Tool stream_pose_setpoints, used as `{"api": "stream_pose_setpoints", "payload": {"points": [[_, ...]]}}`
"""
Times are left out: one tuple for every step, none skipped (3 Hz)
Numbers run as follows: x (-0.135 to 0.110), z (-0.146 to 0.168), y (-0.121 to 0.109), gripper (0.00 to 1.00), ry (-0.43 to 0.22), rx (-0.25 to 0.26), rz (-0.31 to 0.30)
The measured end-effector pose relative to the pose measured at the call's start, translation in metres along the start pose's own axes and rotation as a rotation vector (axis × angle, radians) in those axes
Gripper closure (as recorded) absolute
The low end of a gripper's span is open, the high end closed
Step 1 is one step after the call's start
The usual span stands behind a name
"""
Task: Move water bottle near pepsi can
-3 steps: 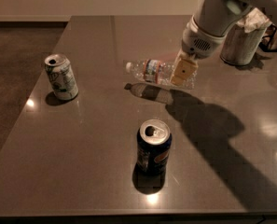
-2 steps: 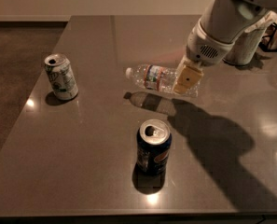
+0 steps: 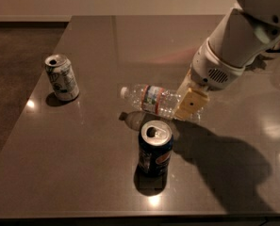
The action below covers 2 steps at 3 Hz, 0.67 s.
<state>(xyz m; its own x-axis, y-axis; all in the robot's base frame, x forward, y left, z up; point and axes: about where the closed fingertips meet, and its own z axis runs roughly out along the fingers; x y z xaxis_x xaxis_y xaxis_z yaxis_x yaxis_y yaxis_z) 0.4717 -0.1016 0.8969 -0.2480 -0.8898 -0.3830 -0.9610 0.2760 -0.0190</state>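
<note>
Dark blue pepsi can (image 3: pixel 154 149) stands near the grey table's (image 3: pixel 83 182) front edge. Just behind, the tan gripper (image 3: pixel 190 105) clamps the clear ribbed water bottle (image 3: pixel 151 98) horizontal, cap pointing left.

Clear water bottle (image 3: pixel 151 99) sideways in pincer (image 3: pixel 190 106) — just behind upright pepsi can (image 3: pixel 154 148)

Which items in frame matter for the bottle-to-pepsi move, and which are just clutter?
In the job: water bottle, held sideways above the table by the gripper; pepsi can, upright, just in front of it.
Lying about: white-and-green can, upright, far left.
</note>
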Motion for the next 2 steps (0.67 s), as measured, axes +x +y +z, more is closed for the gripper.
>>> {"api": "stream_pose_setpoints", "payload": {"points": [[0.007, 0.004, 0.022, 1.0, -0.004, -0.035, 0.012], [0.013, 0.009, 0.039, 0.83, 0.007, -0.065, 0.013]]}}
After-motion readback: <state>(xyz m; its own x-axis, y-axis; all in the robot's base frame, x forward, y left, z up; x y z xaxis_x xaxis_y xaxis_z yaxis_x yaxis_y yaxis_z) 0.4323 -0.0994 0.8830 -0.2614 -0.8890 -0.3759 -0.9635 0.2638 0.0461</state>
